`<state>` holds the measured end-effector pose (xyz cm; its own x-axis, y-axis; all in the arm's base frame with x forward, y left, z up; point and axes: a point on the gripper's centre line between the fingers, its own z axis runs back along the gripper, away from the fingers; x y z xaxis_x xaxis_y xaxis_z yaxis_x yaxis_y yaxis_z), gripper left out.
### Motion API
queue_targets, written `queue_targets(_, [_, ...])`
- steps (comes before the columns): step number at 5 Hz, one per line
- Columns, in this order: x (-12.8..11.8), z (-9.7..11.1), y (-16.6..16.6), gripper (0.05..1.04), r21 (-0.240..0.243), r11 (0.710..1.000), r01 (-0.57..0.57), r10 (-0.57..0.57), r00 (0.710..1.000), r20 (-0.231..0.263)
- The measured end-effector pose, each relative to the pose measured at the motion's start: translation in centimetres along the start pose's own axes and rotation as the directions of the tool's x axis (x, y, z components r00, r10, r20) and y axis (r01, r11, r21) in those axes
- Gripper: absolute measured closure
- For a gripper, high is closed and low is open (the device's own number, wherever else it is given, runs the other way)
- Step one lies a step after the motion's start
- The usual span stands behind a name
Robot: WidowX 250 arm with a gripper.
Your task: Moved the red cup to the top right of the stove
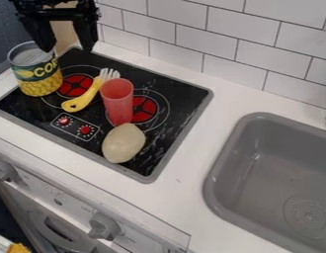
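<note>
Gripper (pixel 68 48): spread, empty | advised: align above cup rim, descend squarely, keep clear of yellow-handled fork (pixel 93 90), close gently on both sides, lift before carrying | red cup (pixel 118 101): upright on stove (pixel 186 94), by right burner (pixel 144 108), down and right of gripper, well apart

The black gripper (pixel 67 49) is hanging over the back left corner of the black stovetop (pixel 185 94), its fingers spread apart. The red cup (pixel 117 101) is standing by the right burner (pixel 145 109), with a beige lump (pixel 124 143) lying just in front. A yellow-handled fork (pixel 90 92) is lying left of the cup, and beyond it a corn can (pixel 35 69) is standing. Over to the right, a gray sink (pixel 222 148) is sitting in the counter (pixel 192 183).
</note>
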<state>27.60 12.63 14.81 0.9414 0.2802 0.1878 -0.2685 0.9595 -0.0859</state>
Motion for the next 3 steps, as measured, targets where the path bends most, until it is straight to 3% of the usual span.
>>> queue_targets(1, [-0.2, -0.8, 0.1, 0.083, -0.005, 1.0, -0.005, 0.005, 1.0, -0.025])
queue_targets(2, [-0.4, -2.5, -1.2, 0.083, 0.0, 0.999, 0.034, -0.034, 0.999, -0.03])
queue_targets(3, [-0.3, -4.4, -1.8, 0.083, 0.016, 0.999, 0.05, -0.049, 0.997, -0.068])
